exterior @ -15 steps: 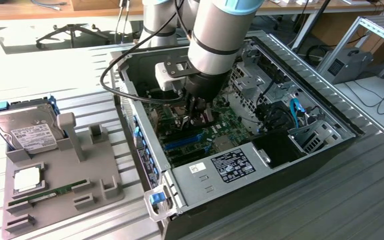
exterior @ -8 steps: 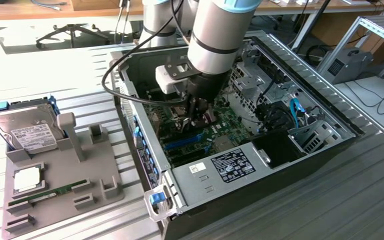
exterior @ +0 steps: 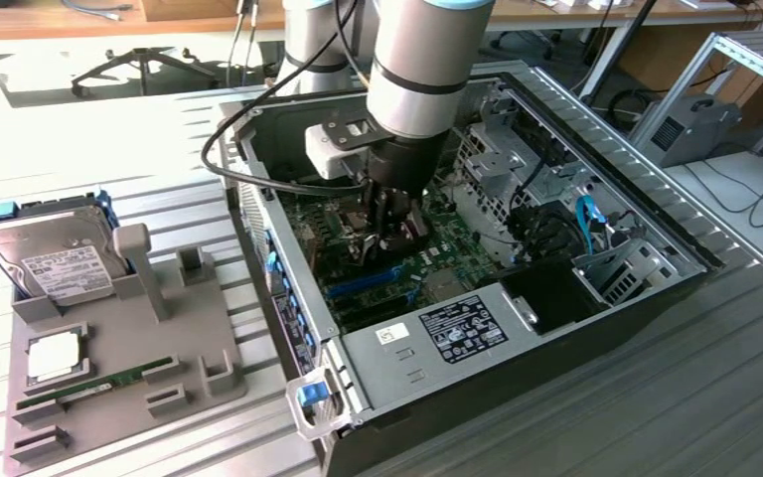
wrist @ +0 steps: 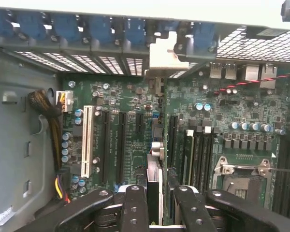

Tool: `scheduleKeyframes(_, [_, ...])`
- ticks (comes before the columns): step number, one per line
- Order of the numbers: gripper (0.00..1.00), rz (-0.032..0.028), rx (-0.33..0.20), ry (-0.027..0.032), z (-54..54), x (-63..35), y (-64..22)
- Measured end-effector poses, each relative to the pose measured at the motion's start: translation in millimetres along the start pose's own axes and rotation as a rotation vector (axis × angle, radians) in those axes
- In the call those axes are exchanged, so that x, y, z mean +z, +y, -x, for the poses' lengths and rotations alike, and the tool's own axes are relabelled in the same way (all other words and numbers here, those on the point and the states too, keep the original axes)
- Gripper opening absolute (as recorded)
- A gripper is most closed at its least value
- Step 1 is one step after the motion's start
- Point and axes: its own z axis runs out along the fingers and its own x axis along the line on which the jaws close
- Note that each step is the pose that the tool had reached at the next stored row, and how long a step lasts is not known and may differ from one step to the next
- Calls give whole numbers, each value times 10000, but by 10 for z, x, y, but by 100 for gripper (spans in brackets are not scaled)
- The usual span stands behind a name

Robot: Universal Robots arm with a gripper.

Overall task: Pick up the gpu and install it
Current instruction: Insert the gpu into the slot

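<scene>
the arm reaches down into the open computer case (exterior: 647, 214), which lies on its side on the metal table (exterior: 699, 397). its gripper (exterior: 395, 234) is low over the green motherboard (exterior: 415, 263), and the gpu (exterior: 401, 231) is clamped between the fingers: the jaws are partly closed, pinching the thin card by its edge. in the wrist view the gripper (wrist: 157, 205) shows its two black fingers (wrist: 134, 208) pressed on either side of the gpu (wrist: 154, 186), which stands on edge and runs away from the camera toward the silver bracket (wrist: 162, 55) at the case's slotted rear wall. the card sits right down at the board, in line with the long black expansion slots (wrist: 121, 145) beside the white slot (wrist: 87, 140); whether it is fully seated i cannot tell.

off to the exterior view's left, a grey holder tray (exterior: 130, 388) sits on the table well apart from the case. a silver hard drive (exterior: 53, 253) leans upright in it, with a narrow green ram stick (exterior: 90, 383) and a small square chip (exterior: 53, 356) lying flat nearer the front.
</scene>
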Motion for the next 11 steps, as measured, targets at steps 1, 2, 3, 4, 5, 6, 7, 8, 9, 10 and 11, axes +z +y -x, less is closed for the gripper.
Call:
scheduleKeyframes(1, [26,1,0,1,18,1,-1])
scheduleKeyframes(2, [26,0,0,0,35,3,-2])
scheduleKeyframes(3, [26,0,0,0,52,5,-1])
scheduleKeyframes(4, [26,-1,-1,-1,57,7,6])
scheduleKeyframes(5, [26,0,-1,0,60,10,34])
scheduleKeyframes(6, [26,0,-1,0,63,13,63])
scheduleKeyframes(7, [26,0,0,0,64,16,80])
scheduleKeyframes(8, [26,0,0,2,65,17,86])
scheduleKeyframes(9, [26,1,-1,9,65,18,89])
scheduleKeyframes(10, [26,3,-2,29,64,21,89])
scheduleKeyframes(11, [26,5,0,64,64,24,90])
